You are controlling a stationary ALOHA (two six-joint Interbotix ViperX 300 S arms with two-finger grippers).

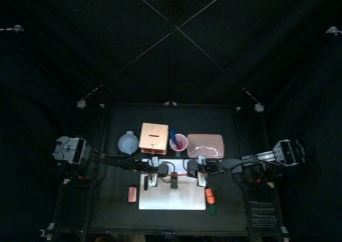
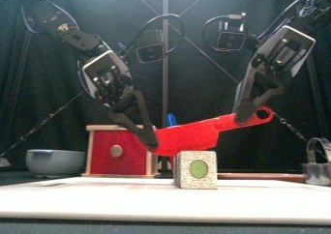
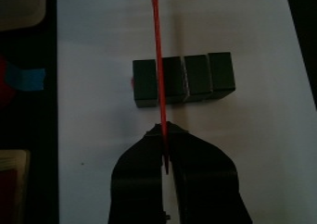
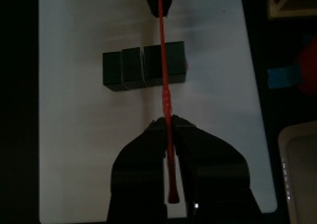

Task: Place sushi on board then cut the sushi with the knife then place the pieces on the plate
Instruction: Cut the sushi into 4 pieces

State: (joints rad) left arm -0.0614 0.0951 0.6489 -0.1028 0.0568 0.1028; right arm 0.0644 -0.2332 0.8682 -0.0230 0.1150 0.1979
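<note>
A dark green sushi roll [image 2: 196,168] of four joined blocks [image 3: 183,80] lies on the white cutting board [image 2: 77,194]. A red toy knife [image 2: 195,134] hangs tilted just above the roll and crosses it. My right gripper [image 2: 255,117] is shut on the knife's handle [image 4: 171,172]. My left gripper [image 2: 146,139] is shut on the blade's tip [image 3: 160,135]. In the left wrist view the blade [image 3: 158,43] lines up over the first seam of the roll. In the right wrist view the roll [image 4: 145,66] lies under the blade.
Behind the board stand the wooden box with a red drawer front [image 2: 116,151], the blue-grey bowl [image 2: 54,160] to its left, and the pink tray [image 1: 205,144] at the back right. A red cup [image 1: 175,141] sits between box and tray.
</note>
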